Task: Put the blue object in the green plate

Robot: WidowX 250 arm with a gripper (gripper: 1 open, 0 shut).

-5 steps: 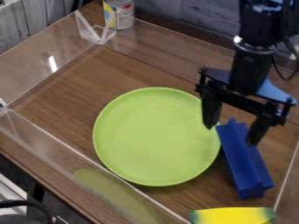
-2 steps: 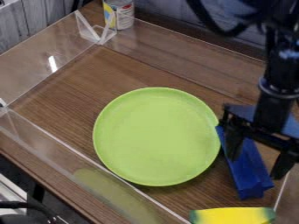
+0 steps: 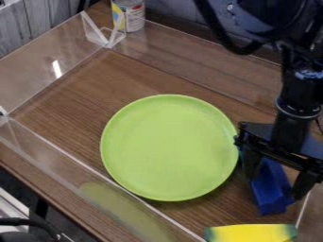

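Observation:
The blue object (image 3: 267,185) lies on the wooden table just right of the green plate (image 3: 168,146), its far end hidden behind my gripper. My gripper (image 3: 277,168) points straight down over that end, open, with one dark finger (image 3: 247,156) on the plate side of the block and the other (image 3: 305,181) on its right side. The block rests on the table; nothing is lifted. The plate is bare.
A clear plastic wall (image 3: 51,57) borders the table on the left and back. A can (image 3: 127,13) stands at the back left. A yellow object (image 3: 252,233) lies at the front edge below the block. Black cables (image 3: 233,19) hang behind the arm.
My gripper has moved right and down, from above the block's far end to straddling the block close to the table. The block and plate have not moved.

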